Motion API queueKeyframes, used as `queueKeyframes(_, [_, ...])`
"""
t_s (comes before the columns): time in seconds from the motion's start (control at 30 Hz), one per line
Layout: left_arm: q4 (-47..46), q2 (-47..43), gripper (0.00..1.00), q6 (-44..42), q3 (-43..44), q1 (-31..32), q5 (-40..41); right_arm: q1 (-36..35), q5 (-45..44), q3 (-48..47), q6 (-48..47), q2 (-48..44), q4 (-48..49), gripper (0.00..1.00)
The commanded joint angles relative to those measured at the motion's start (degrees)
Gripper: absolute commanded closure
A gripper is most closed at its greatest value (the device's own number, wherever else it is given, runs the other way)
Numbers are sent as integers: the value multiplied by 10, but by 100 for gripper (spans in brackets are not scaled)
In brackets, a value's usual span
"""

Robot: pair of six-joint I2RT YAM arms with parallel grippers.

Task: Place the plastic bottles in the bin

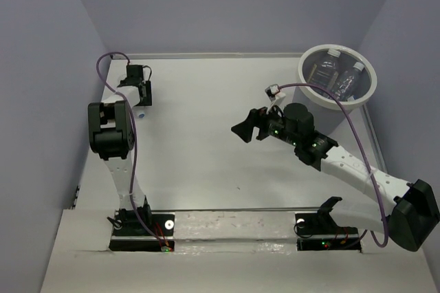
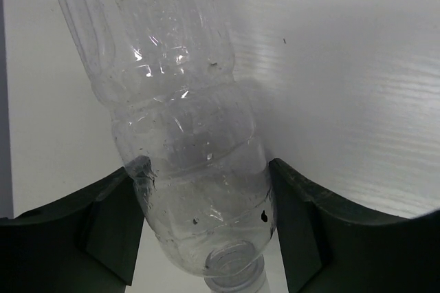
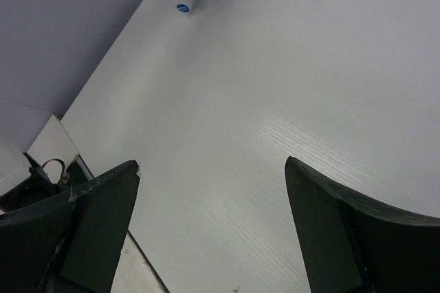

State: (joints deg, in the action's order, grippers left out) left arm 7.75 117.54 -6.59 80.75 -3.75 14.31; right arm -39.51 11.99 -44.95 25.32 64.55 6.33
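The clear bottle (image 2: 179,100) sits between my left fingers (image 1: 139,97), which press on its rounded shoulder from both sides. Its neck points back toward my wrist, and its ribbed, unlabelled body runs straight away from the fingertips. The thin, glossy plastic looks easy to dent. Under it the bench (image 1: 206,169) is matte white. The bin (image 1: 372,88), round and white-rimmed, lies well off to the right of this grasp, nearer my right fingers (image 1: 242,129), which hang apart and empty. Two unlabelled bottles (image 1: 347,80) lie inside it.
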Motion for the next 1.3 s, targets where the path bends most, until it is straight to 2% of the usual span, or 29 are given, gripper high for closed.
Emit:
queueKeyframes(0.0, [21,-65,55,39,-45,5,-87,-6,-6,-5,4,-7,40,9])
queueKeyframes(0.03, [17,-77,58,46,-52,13,-98,-6,-9,-5,5,-10,40,9])
queueKeyframes(0.13, [17,-132,59,62,-72,36,-138,-6,-15,-11,4,-29,31,9])
queueKeyframes(0.17, [17,-163,59,82,-80,56,-171,-6,-17,-16,0,-41,27,8])
queueKeyframes(0.2, [17,-179,59,93,-84,62,-239,-6,-21,-22,-3,-50,18,8])
queueKeyframes(0.27, [15,-232,59,140,-98,79,-297,-6,-60,-31,-7,-72,4,7])
queueKeyframes(0.37, [-29,-322,58,186,-177,156,-388,-6,-79,-71,-8,-110,-31,2])
queueKeyframes(0.43, [-47,-371,58,213,-221,191,-407,-6,-72,-84,7,-110,-39,2])
queueKeyframes(0.5, [-105,-437,57,259,-284,240,-424,-6,-65,-88,34,-109,-37,2])
queueKeyframes(0.63, [-204,-527,57,322,-372,320,-415,-6,-102,-95,51,-107,-34,0])
queueKeyframes(0.77, [-292,-613,56,371,-451,398,-396,-6,-58,-110,69,-81,-29,0])
queueKeyframes(0.93, [-356,-668,55,380,-482,469,-376,-6,-69,-91,96,-47,-20,0])
queueKeyframes(1.07, [-367,-681,55,364,-483,491,-364,-6,-26,-84,116,-15,-12,0])
queueKeyframes(1.2, [-408,-688,55,365,-499,503,-365,-6,-42,-66,134,-7,-8,0])
queueKeyframes(1.27, [-428,-677,55,366,-503,509,-376,-6,-22,-61,135,-2,6,0])
